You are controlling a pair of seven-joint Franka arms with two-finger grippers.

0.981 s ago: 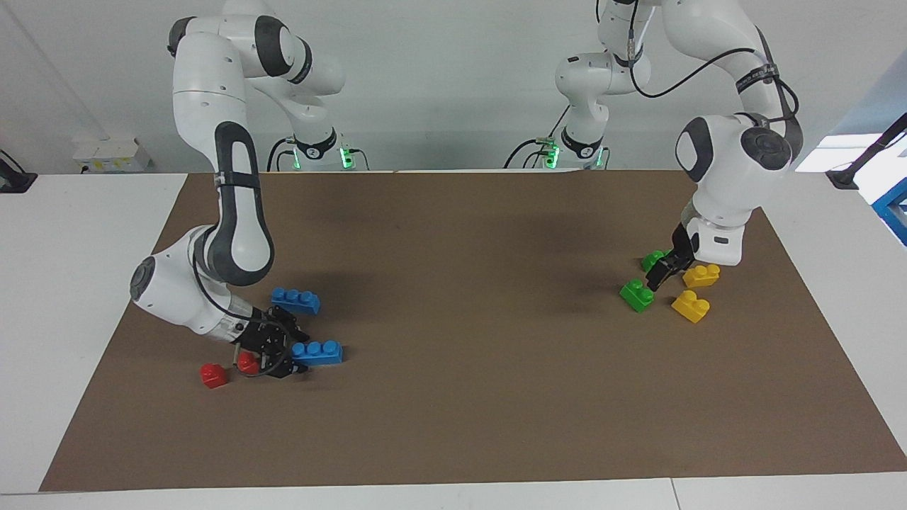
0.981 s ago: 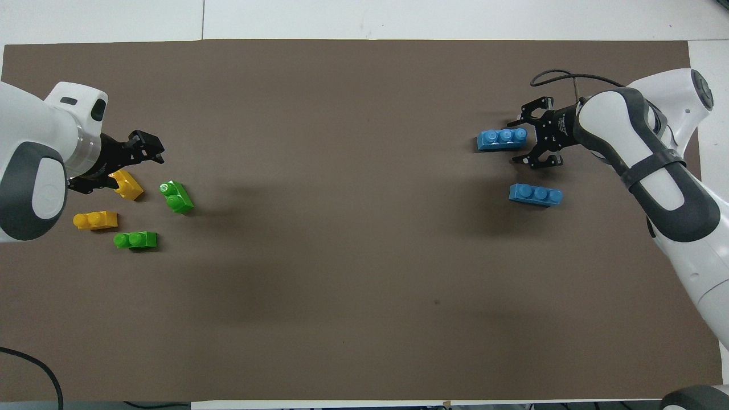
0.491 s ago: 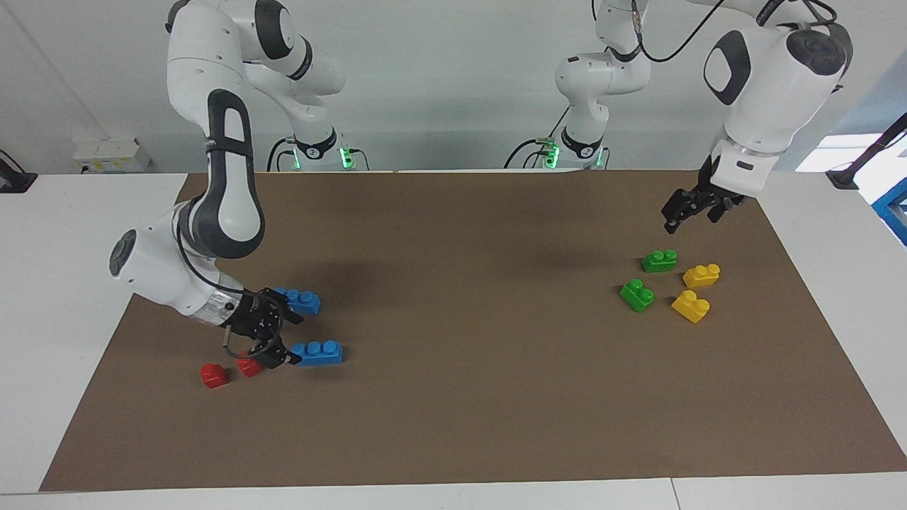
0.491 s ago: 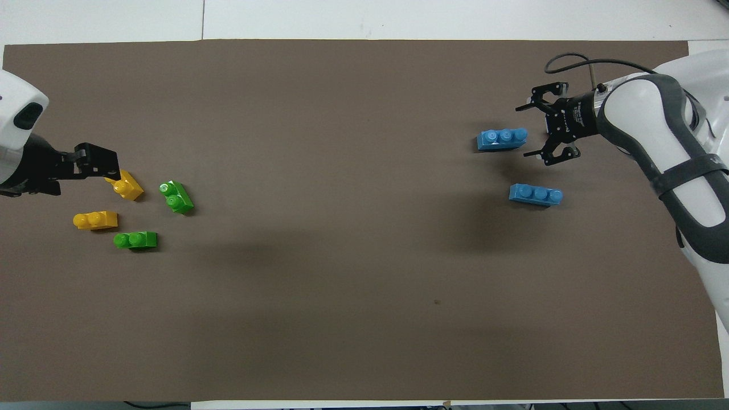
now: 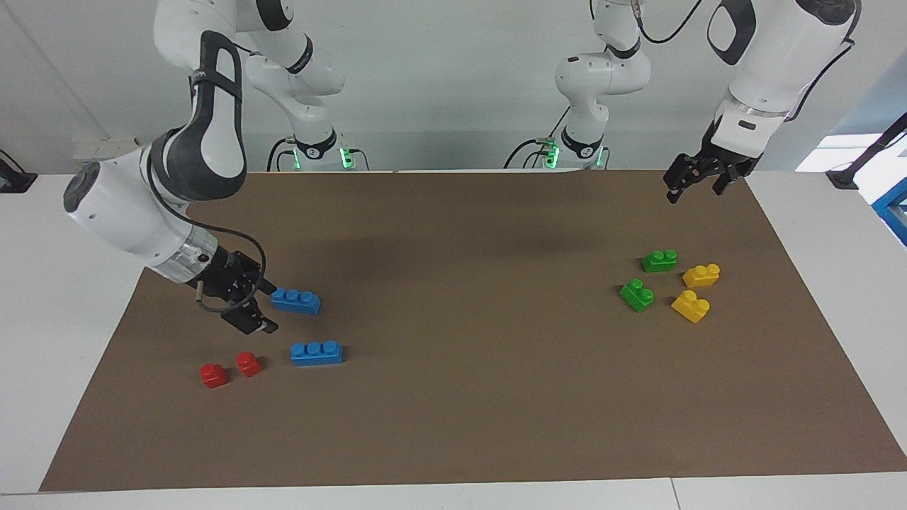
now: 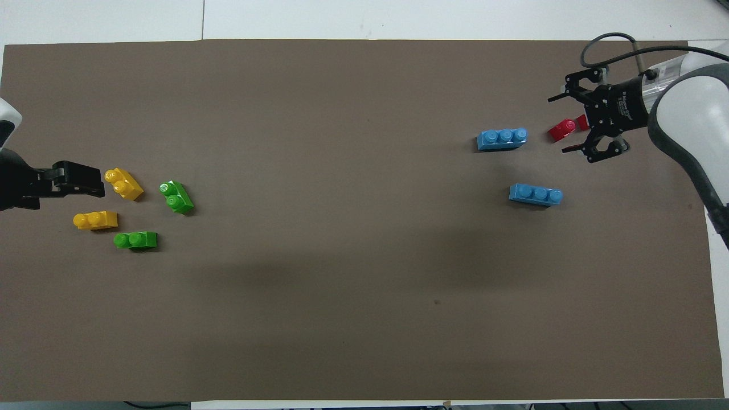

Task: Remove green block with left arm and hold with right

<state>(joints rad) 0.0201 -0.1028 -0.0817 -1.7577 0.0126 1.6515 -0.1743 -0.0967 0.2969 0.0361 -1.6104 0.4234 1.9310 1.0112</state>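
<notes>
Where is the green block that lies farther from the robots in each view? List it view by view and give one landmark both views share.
Facing view: the green block lies toward the left arm's end of the table, beside the other green block, lower in the picture.
Overhead view: the same green block lies higher in the picture than the other one.
Shared landmark: the two yellow blocks beside the green pair.

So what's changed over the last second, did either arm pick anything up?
No. The left end effector rose from among the green blocks and yellow blocks and hangs open and empty above the mat. The right end effector lifted off a blue block, also open and empty, beside the blue blocks. No block has moved.
</notes>
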